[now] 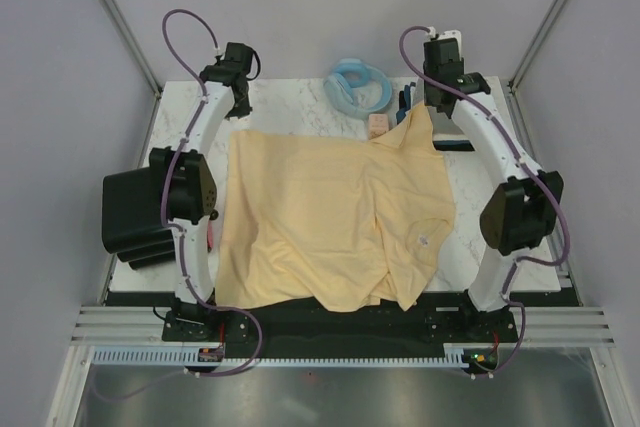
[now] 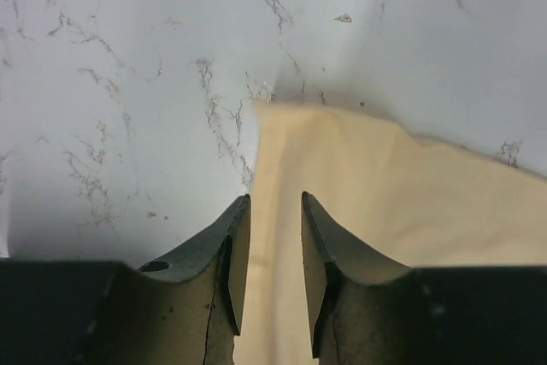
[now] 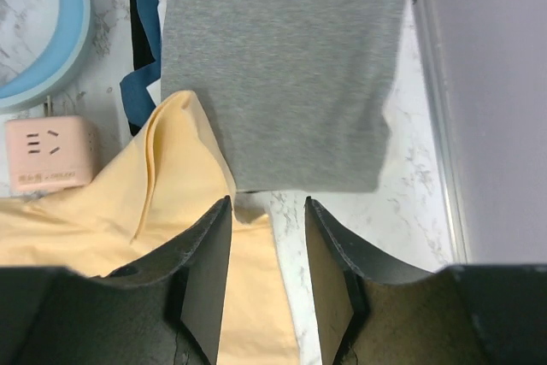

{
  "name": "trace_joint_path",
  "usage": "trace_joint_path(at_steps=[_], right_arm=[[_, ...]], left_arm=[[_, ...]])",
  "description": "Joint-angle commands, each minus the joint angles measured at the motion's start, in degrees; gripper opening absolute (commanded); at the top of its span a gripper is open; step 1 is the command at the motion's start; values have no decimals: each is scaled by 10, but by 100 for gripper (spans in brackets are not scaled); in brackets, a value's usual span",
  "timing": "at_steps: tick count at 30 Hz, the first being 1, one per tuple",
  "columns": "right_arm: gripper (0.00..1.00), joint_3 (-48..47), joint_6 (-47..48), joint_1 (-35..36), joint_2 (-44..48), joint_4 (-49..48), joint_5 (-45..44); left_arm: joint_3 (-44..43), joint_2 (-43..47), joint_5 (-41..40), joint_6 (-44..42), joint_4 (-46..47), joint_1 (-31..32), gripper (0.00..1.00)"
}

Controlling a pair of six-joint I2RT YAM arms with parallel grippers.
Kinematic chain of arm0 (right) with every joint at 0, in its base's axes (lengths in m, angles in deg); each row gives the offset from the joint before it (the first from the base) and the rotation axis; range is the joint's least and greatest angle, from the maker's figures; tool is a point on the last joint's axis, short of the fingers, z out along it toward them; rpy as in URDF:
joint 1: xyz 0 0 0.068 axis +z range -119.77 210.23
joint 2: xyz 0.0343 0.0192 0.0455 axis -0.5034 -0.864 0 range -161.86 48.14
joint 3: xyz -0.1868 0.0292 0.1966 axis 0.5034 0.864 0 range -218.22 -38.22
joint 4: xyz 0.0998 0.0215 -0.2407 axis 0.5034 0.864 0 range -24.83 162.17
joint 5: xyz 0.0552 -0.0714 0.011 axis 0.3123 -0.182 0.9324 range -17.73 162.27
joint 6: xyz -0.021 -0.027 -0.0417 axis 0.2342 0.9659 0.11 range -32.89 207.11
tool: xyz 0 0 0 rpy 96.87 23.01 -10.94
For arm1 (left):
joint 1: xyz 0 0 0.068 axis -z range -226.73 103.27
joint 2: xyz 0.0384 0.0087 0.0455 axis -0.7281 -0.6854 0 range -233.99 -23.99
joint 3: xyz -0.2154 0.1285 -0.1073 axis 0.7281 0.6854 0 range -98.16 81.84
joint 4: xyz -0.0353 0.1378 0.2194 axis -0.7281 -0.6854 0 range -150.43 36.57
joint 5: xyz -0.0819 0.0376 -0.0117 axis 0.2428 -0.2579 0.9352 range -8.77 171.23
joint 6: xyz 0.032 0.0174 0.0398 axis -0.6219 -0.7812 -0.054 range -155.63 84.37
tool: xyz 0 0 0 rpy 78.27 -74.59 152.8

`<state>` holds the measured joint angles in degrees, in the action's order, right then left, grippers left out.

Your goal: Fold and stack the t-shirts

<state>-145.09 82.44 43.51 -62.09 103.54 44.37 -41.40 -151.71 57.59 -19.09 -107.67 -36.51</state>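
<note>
A large pale yellow t-shirt (image 1: pixel 330 217) lies spread and partly folded over the middle of the marble table (image 1: pixel 290 107). My left gripper (image 1: pixel 240 105) hangs over its far left corner; in the left wrist view the jaws (image 2: pixel 273 204) stand open with the yellow cloth (image 2: pixel 385 194) beneath them. My right gripper (image 1: pixel 437 99) is over the shirt's far right corner; its jaws (image 3: pixel 267 204) stand open above the yellow edge (image 3: pixel 111 211) and bare marble. A folded grey t-shirt (image 3: pixel 282 66) lies just ahead on a navy one (image 3: pixel 141 83), with a white one (image 3: pixel 160 2) showing at the edge.
A light blue ring (image 1: pixel 358 85) lies at the back of the table, also in the right wrist view (image 3: pixel 38 57). A small pink cube (image 3: pixel 47 153) sits beside the yellow shirt. A black box (image 1: pixel 135 212) stands on the table's left side. A metal rail (image 3: pixel 436 126) runs along the right edge.
</note>
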Motion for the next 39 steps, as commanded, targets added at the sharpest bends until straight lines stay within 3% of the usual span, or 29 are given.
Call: trace_joint_path(at_steps=[1, 9, 14, 19, 25, 28, 39], right_arm=[[48, 57, -8, 1, 123, -4, 4], [46, 163, -58, 11, 225, 33, 115], [48, 164, -81, 17, 219, 24, 200], [49, 54, -94, 17, 108, 25, 213], [50, -152, -94, 17, -105, 43, 237], [49, -197, -116, 19, -176, 36, 239], [54, -162, -112, 35, -236, -7, 248]], left_arm=[[57, 129, 5, -3, 21, -2, 38], [251, 305, 112, 42, 24, 25, 36], [345, 422, 146, 69, 33, 80, 38], [380, 483, 131, 91, 40, 136, 41], [417, 534, 138, 108, 28, 141, 42], [435, 562, 134, 111, 16, 143, 42], [476, 592, 134, 136, -14, 143, 41]])
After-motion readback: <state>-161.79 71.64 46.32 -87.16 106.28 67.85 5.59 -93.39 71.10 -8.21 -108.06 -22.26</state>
